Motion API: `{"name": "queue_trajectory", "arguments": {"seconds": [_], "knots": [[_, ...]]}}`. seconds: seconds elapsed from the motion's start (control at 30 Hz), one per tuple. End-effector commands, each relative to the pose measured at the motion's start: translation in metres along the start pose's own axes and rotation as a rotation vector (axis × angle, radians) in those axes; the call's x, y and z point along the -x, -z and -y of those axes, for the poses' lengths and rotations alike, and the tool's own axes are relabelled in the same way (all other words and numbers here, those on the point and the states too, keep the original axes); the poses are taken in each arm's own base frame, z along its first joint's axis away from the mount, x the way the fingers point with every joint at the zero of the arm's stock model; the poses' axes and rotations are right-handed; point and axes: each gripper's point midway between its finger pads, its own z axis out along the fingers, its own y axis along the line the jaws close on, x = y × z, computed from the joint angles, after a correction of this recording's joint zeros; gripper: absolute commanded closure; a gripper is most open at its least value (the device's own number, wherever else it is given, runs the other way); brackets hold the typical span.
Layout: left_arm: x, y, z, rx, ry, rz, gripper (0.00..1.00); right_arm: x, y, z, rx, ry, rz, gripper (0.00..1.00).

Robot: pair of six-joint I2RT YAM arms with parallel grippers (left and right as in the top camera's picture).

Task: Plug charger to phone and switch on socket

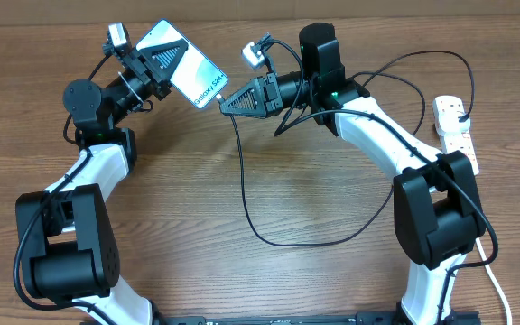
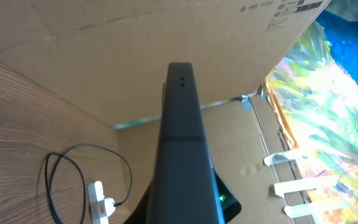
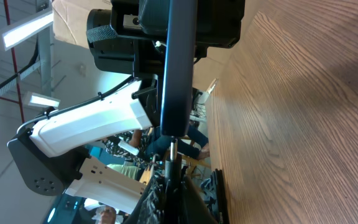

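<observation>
My left gripper (image 1: 158,61) is shut on the phone (image 1: 192,74) and holds it raised and tilted, lit screen up. In the left wrist view the phone (image 2: 182,143) shows edge-on as a dark slab. My right gripper (image 1: 230,101) is shut on the plug tip of the charger (image 1: 245,190), right at the phone's lower edge. In the right wrist view the metal tip (image 3: 173,148) meets the end of the phone (image 3: 176,68), above my right gripper (image 3: 174,190); how deep it sits I cannot tell. The socket (image 1: 455,131) lies at the far right.
The black cable loops over the table's middle and runs back to a white plug on the socket (image 2: 98,200). The socket's thick white cord (image 1: 495,280) runs along the right edge. Cardboard walls (image 2: 104,56) stand behind the table.
</observation>
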Motion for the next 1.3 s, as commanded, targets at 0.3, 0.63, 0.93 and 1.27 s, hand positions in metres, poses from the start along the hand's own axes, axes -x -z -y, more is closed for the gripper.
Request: {"name": "queue_trajectory", "arguments": {"seconds": [0.3, 0.63, 0.93, 1.27], "knots": [[-0.001, -0.005, 0.013, -0.022, -0.055, 0.002, 0.96, 0.006, 0.001, -0.011, 0.005, 0.037, 0.005, 0.96], [-0.007, -0.009, 0.014, -0.026, -0.053, -0.012, 0.96, 0.004, -0.004, -0.013, 0.009, 0.038, -0.004, 0.96], [-0.013, -0.009, 0.013, -0.024, -0.054, -0.048, 0.96, 0.003, -0.004, -0.013, 0.009, 0.038, -0.005, 0.96], [-0.023, -0.009, 0.012, -0.023, -0.070, -0.104, 0.96, 0.003, -0.005, -0.013, 0.010, 0.038, -0.007, 0.96]]}}
